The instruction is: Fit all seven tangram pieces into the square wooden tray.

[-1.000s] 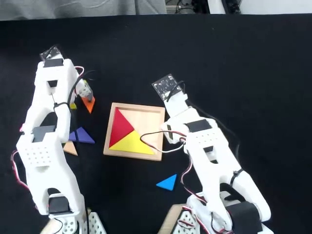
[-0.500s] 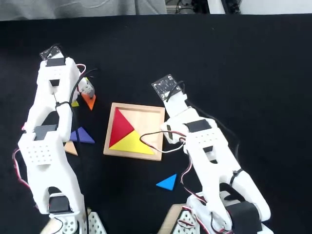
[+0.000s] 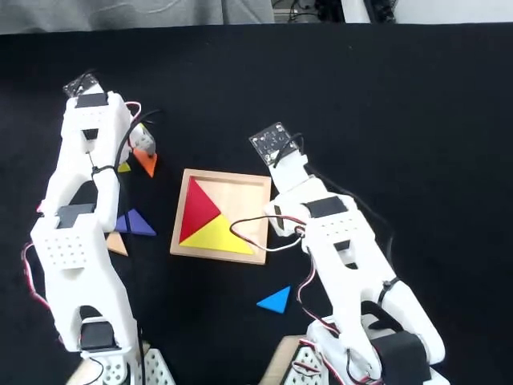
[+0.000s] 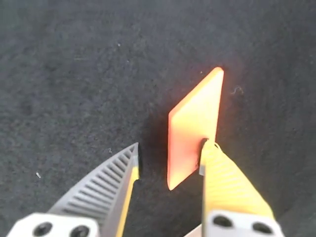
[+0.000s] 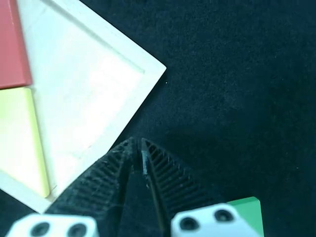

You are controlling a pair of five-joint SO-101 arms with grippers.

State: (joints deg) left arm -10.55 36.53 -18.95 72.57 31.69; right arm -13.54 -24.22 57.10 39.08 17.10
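Observation:
The square wooden tray (image 3: pixel 240 192) holds a red triangle (image 3: pixel 196 208) and a yellow triangle (image 3: pixel 212 237). My left gripper (image 4: pixel 170 149) is open around an orange piece (image 4: pixel 195 123) that lies flat against one yellow finger (image 4: pixel 222 173). From above, that orange piece (image 3: pixel 146 161) lies left of the tray, under the left gripper (image 3: pixel 142 152). My right gripper (image 5: pixel 139 144) is shut and empty over the tray's edge (image 5: pixel 140 69). A green piece (image 5: pixel 245 213) lies beside it.
A purple piece (image 3: pixel 135 223), a tan piece (image 3: pixel 116 245) and a small yellow piece (image 3: pixel 123 168) lie left of the tray. A blue triangle (image 3: pixel 276 301) sits in front of it. The right arm (image 3: pixel 345 257) rises beside the tray's right side.
The left arm and the orange piece have shifted slightly toward the far side of the table. The right arm has not moved.

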